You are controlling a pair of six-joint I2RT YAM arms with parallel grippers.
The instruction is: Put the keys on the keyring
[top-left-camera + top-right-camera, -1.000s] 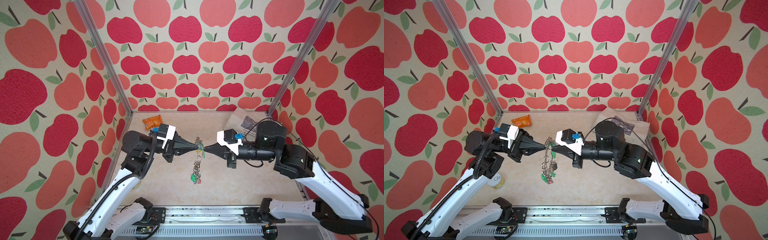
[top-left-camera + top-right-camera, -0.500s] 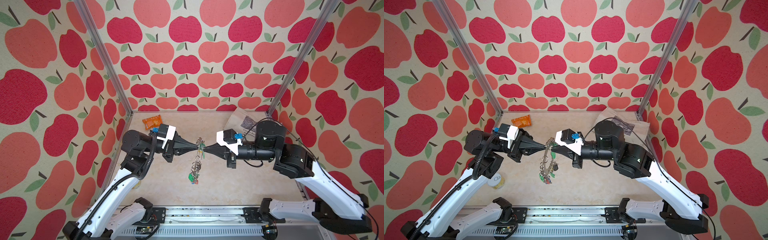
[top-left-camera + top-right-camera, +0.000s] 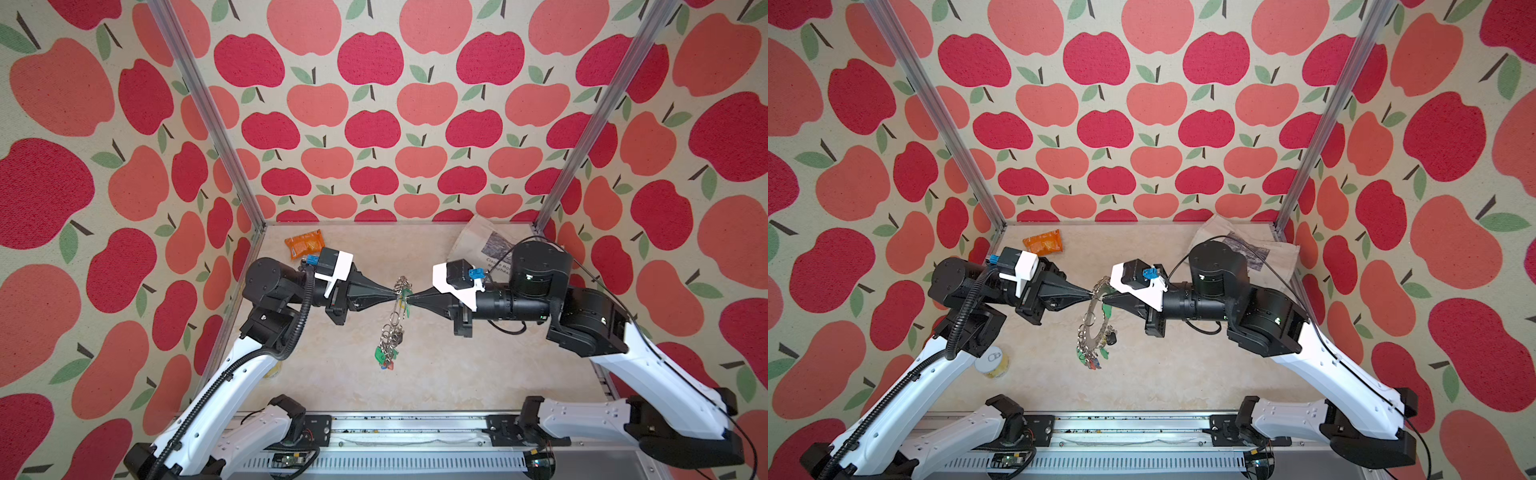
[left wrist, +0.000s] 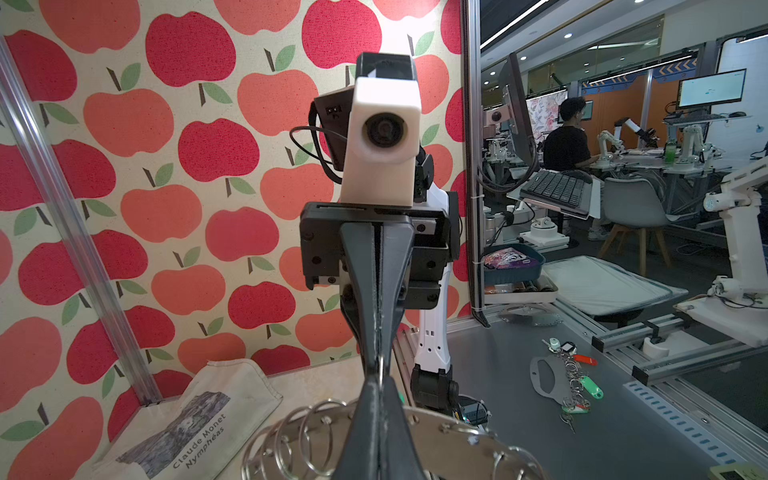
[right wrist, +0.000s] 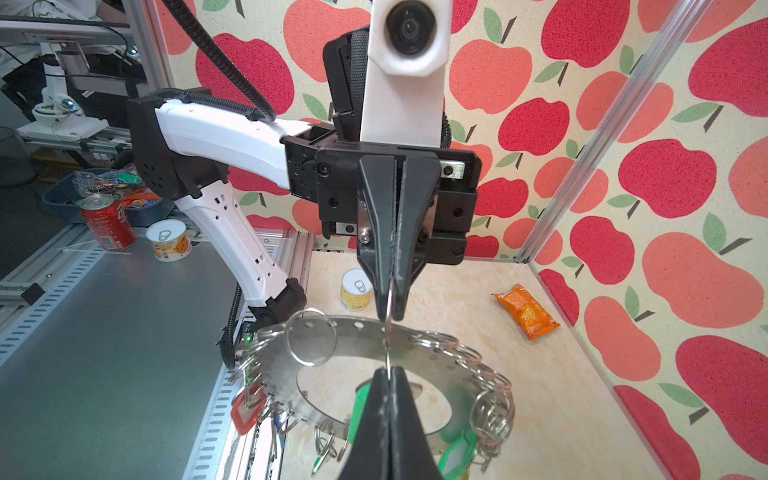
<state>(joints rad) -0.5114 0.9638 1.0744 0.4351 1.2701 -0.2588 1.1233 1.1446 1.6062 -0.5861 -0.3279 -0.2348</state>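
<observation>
One keyring [image 5: 358, 341] hangs pinched between left tool [image 3: 394, 294] and right tool [image 3: 409, 296]; several tagged keys [image 3: 383, 358] dangle.

2 top views look down; opposed wrist views share the keyring [image 5: 353, 343].

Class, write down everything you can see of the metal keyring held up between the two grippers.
The keyring is a flat grey metal disc with a wide central hole and small holes round its rim, many carrying wire rings. It hangs tilted from one thin wire ring at its upper edge, pinched by both the shut left gripper and the shut right gripper. From its lower rim dangle keys with green and red tags.
</observation>
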